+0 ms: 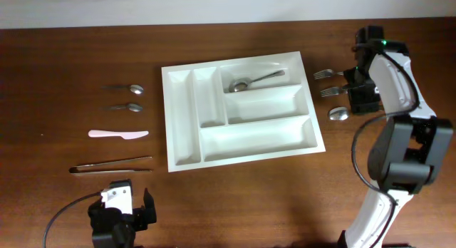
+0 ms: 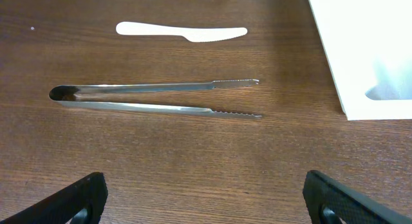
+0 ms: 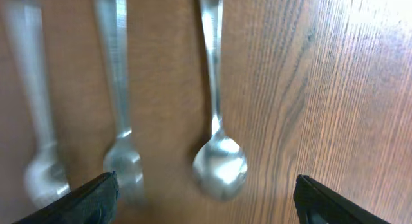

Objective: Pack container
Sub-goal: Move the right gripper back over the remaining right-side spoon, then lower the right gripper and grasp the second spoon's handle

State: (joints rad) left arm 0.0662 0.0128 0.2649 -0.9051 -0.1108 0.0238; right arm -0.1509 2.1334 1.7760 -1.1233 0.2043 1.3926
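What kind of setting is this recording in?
Probably a staged robot test bench: a wooden table, a white cutlery tray, and spoons, a knife and tongs lined up neatly beside it.

The overhead view looks down at a slant on the table point(image 1: 235, 198). The left wrist view, low and close, shares the tongs point(image 2: 154, 97) and a tray point(image 2: 360, 50) corner with it; the right wrist view hangs close above a spoon point(image 3: 221, 163).

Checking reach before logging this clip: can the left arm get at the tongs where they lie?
Probably yes. The tongs lie flat just ahead of the open left gripper, with nothing on them or in between. The knife lies beyond, and the cutlery tray is off to the side.
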